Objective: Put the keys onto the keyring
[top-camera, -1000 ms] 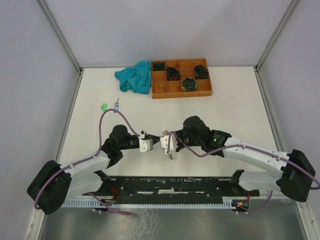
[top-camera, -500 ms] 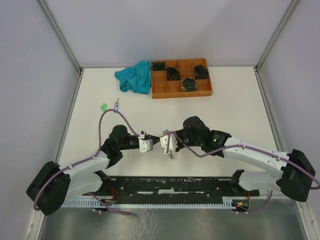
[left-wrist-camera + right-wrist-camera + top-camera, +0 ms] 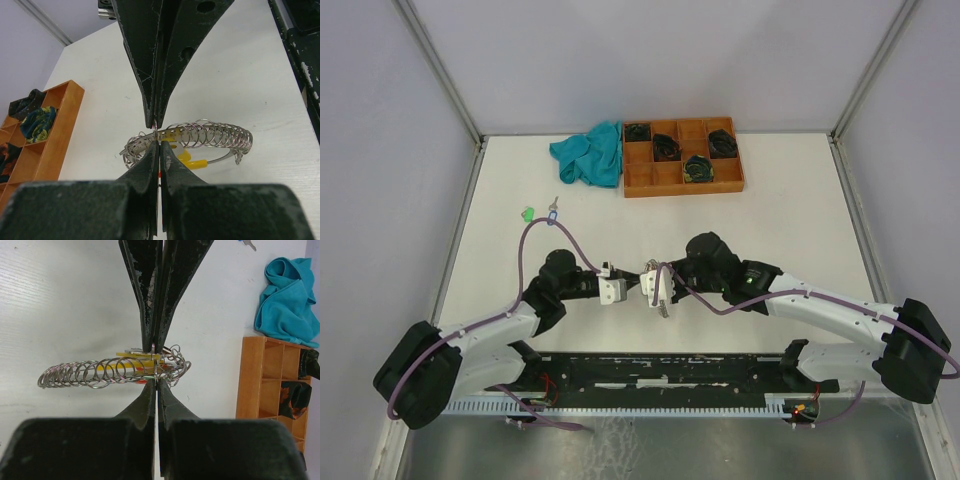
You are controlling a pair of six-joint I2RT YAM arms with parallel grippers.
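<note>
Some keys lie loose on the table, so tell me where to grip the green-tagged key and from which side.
Grip the green-tagged key by its tag, the broadest part. It lies flat on the table with bare surface around it, so come straight down from above, fingers straddling the tag.

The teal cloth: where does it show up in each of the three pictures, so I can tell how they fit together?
Top external: the teal cloth sits upper middle, just left of the orange tray.
Left wrist: the cloth is not in it; only the tray shows, at the left edge.
Right wrist: the cloth fills the top right corner, above the tray.
Shared landmark: the orange tray, seen in all three views.
</note>
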